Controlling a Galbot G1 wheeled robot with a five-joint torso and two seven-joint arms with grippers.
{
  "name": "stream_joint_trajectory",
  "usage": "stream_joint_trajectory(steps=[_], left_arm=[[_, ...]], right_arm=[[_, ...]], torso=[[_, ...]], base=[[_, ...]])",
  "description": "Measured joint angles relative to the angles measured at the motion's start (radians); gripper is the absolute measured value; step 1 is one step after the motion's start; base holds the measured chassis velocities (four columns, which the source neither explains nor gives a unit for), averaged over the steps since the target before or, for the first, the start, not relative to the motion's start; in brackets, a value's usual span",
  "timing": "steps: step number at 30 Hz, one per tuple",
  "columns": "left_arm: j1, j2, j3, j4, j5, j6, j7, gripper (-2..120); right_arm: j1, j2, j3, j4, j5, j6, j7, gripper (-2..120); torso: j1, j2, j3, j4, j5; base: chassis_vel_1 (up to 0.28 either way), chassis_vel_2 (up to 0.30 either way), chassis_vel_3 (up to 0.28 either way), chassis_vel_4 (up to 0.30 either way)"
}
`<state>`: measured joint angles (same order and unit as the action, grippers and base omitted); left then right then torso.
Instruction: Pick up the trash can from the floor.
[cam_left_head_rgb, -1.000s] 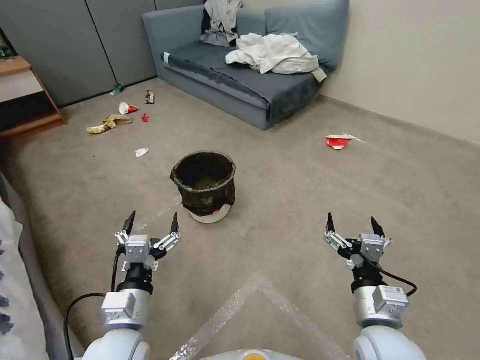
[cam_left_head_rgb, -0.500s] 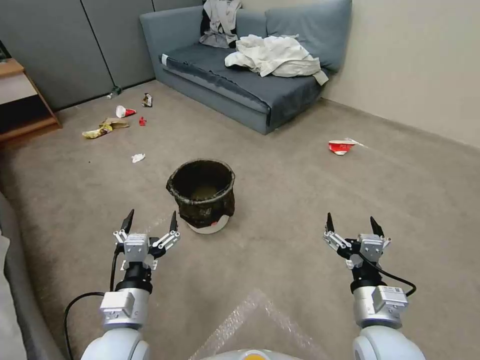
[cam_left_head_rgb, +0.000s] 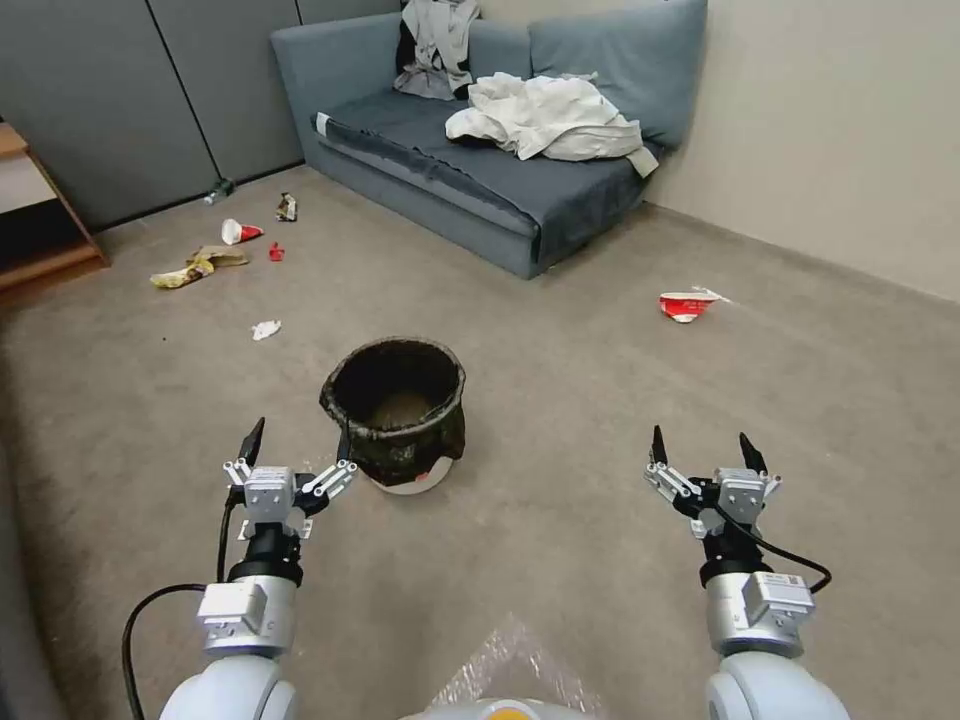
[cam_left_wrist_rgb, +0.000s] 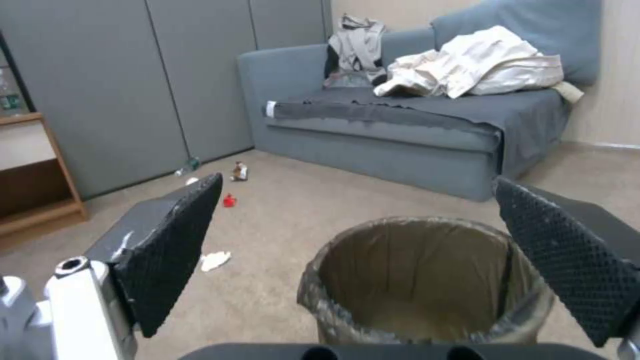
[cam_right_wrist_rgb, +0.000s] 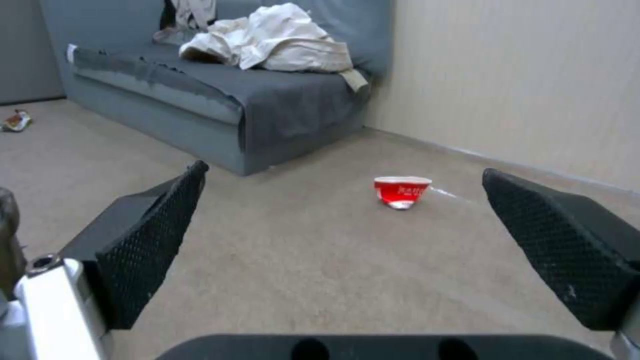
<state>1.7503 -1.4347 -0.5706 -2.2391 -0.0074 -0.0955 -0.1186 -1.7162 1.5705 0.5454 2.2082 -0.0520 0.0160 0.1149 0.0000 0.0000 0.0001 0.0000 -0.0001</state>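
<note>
The trash can (cam_left_head_rgb: 396, 412) stands upright on the beige carpet floor (cam_left_head_rgb: 560, 480), a round bin with a white base and a crinkled dark bag folded over its rim. My left gripper (cam_left_head_rgb: 297, 442) hovers open just in front of it and to its left, one fingertip close to the rim. In the left wrist view the trash can (cam_left_wrist_rgb: 427, 280) sits between and beyond the open fingers (cam_left_wrist_rgb: 175, 245). My right gripper (cam_left_head_rgb: 704, 446) hangs open over bare carpet, well to the right of the can, holding nothing.
A grey sofa (cam_left_head_rgb: 470, 170) with heaped clothes stands against the back wall. A crushed red cup (cam_left_head_rgb: 683, 304) lies on the carpet to the right. Several scraps of litter (cam_left_head_rgb: 200, 266) lie at the back left, near a wooden shelf (cam_left_head_rgb: 40, 215). A pale tape mark (cam_left_head_rgb: 505, 665) lies by my base.
The whole head view has shifted: the trash can now appears lower and nearer to my left gripper, so the camera has moved forward. Both grippers stay open in the same pose.
</note>
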Motion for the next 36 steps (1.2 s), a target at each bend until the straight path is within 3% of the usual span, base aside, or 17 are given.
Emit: stream_joint_trajectory(steps=[21, 25, 29, 30, 33, 36], left_arm=[[-0.043, 0.013, -0.016, 0.019, -0.021, 0.063, -0.003, 100], [-0.093, 0.018, -0.03, 0.034, -0.049, 0.143, -0.003, 100], [-0.157, 0.037, -0.064, 0.067, -0.123, 0.281, 0.0, 100], [-0.157, 0.037, -0.064, 0.067, -0.123, 0.281, 0.0, 100], [-0.193, 0.055, -0.09, 0.081, -0.182, 0.403, 0.016, 100], [-0.212, 0.074, -0.094, 0.094, -0.22, 0.469, 0.024, 100]], right_arm=[[0.009, -0.001, -0.006, -0.007, -0.009, 0.002, 0.016, 100], [0.018, -0.003, -0.007, -0.016, -0.008, 0.007, 0.034, 100], [0.023, -0.004, -0.006, -0.022, -0.005, 0.008, 0.036, 100], [0.023, -0.004, -0.006, -0.022, -0.005, 0.008, 0.036, 100], [0.026, -0.005, -0.006, -0.03, -0.004, 0.008, 0.036, 100], [0.029, -0.007, -0.005, -0.036, -0.003, 0.009, 0.036, 100]], torso=[[0.0, 0.0, 0.0, 0.0004, 0.0001], [0.0, 0.0, 0.0, 0.0001, 0.0], [0.0, 0.0, 0.0, 0.0, 0.0], [0.0, 0.0, 0.0, 0.0, 0.0], [0.0, 0.0, 0.0, 0.0, 0.0001], [0.0, 0.0, 0.0, 0.0, 0.0]], base=[[-0.1, 0.103, 0.101, -0.103], [-0.087, 0.09, 0.077, -0.091], [-0.017, 0.025, 0.031, -0.02], [0.0, 0.0, 0.0, 0.0], [0.0, 0.0, 0.0, 0.0], [0.0, 0.0, 0.0, 0.0]])
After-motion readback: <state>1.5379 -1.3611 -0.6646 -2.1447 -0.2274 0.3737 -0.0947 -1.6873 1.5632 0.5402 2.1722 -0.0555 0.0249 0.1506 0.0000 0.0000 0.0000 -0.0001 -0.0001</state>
